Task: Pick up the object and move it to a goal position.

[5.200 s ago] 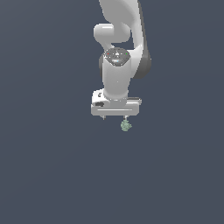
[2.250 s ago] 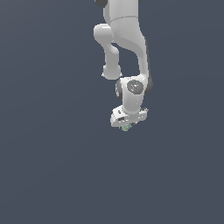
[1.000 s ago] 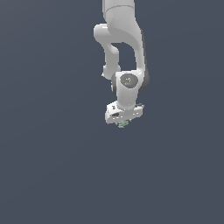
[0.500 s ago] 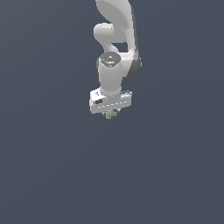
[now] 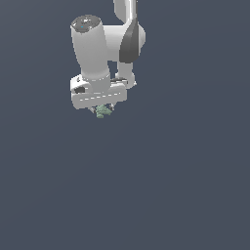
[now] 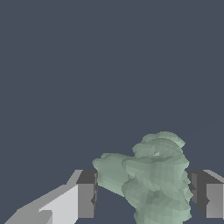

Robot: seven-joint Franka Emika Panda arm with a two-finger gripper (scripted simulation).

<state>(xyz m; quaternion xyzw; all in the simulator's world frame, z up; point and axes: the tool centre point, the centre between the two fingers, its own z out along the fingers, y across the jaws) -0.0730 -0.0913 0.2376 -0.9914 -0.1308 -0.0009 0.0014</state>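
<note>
Transport is judged to be the step in hand: the pale green lump (image 5: 102, 112) is seen tucked just under the white gripper (image 5: 101, 108), between its 2 fingers, with nothing visibly beneath it. In the wrist view the lump (image 6: 151, 183) fills the gap between the fingertips (image 6: 85, 200), touching the one on 1 side and pressed against or very near the other, so the gripper is judged to be pinching it. The lump is knobbly and irregular, and only part of it sits within the pinch; a lobe juts out past the fingertips.

No goal marker can be made out in either view, so how far the carry has to go cannot be told. The next move is judged to call for a steady carry with the pinch kept firm, since an uneven shape held on a few high spots could twist or slip if the arm (image 5: 97, 46) is swung sharply. Release should be left until the goal is reached.

Little can be said of the surface and the room. A flat, uniform slate-blue field is seen all round the arm in the exterior view, with no edge, shadow or horizon, so whether it is a floor or a backdrop cannot be told. No other items are shown.
</note>
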